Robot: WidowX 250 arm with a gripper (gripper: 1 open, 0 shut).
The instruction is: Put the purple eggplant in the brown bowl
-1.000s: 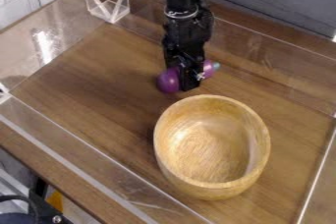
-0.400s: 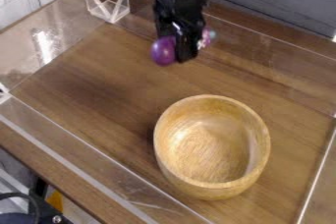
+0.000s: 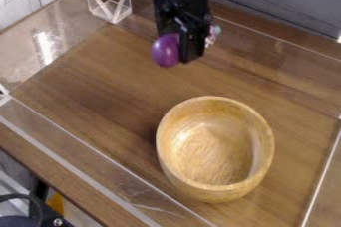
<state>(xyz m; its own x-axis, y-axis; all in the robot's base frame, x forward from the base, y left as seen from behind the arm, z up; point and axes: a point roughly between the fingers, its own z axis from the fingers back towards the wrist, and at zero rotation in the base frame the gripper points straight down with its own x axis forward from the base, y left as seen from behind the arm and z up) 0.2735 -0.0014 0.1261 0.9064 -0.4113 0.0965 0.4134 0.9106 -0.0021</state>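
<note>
The purple eggplant hangs in the air above the wooden tabletop, held between the black fingers of my gripper, which points down and is shut on it. Its purple body shows on the left of the fingers, with a bit of purple at the right. The brown bowl stands on the table below and to the right of the gripper, wide, hollow and with nothing in it. The arm comes down from the top edge of the view.
A clear plastic wall rims the wooden table on the left and front. A small clear folded stand sits at the back left. A grey wall runs along the back.
The gripper has risen off the tabletop with the eggplant in it and shifted slightly up and left in the picture. The bowl has not moved.
</note>
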